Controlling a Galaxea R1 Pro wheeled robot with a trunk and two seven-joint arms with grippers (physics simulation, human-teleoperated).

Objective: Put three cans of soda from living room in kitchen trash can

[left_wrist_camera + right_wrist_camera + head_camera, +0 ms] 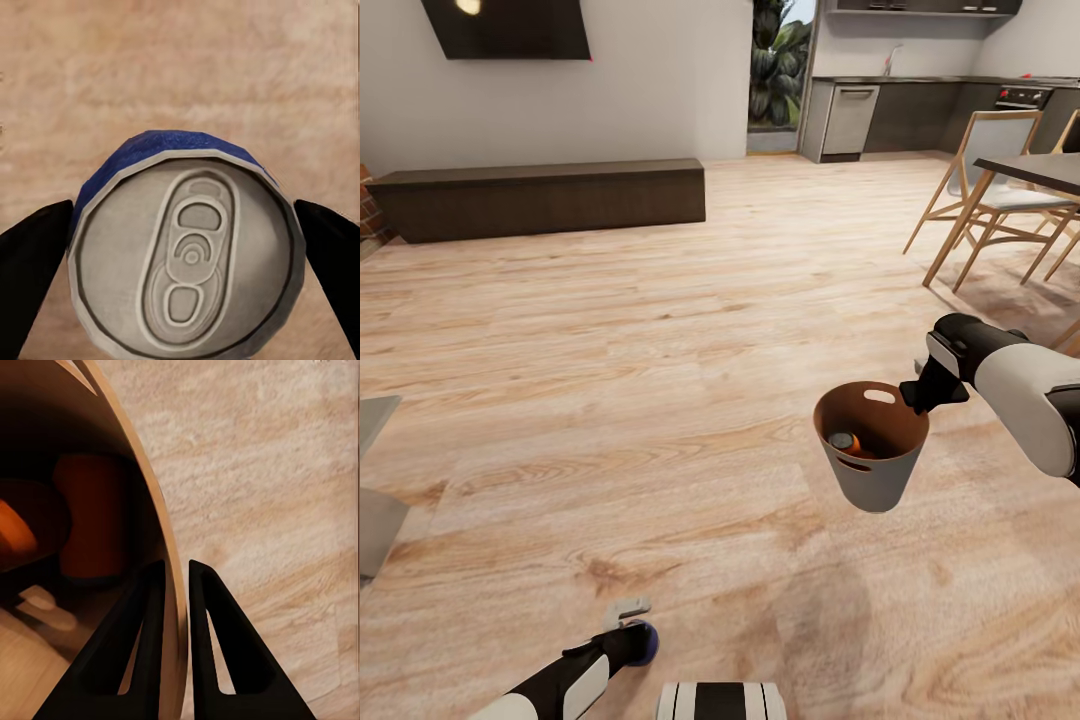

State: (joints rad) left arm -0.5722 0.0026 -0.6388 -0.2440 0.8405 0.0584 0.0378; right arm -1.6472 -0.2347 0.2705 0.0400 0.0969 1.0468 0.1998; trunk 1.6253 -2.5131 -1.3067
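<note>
**Bin carried mid-room, third can in the other claw**

The right claw (922,392) pinches the rim of the trash can (880,470), one finger inside the wall, one outside, per the right wrist view; the bin hangs clear of the wood floor (660,330), roughly upright w/ a slight tilt. Holding it by the rim keeps the mouth open upward so the contents stay put. Inside: an orange soda can (847,442) w/ grey top, and the right wrist view shows at least two orange shapes (90,517) low in the bin, though the exact count is hard to tell in the dark interior.

The left claw (632,622), low near the robot's base, is clamped on a blue can (187,255): black fingers (34,262) press both sides, pull-tab top facing the wrist cam. It reads blue, not orange, in both views.

The kitchen (920,110) sits far back, past the low dark bench (550,195) and the chairs (985,180) by a dark worktop (1035,168). Judgement: transport leg, bin and cans moved together towards the kitchen. Risk: a thin rim pinch could slip or swing while the base is driving.
</note>
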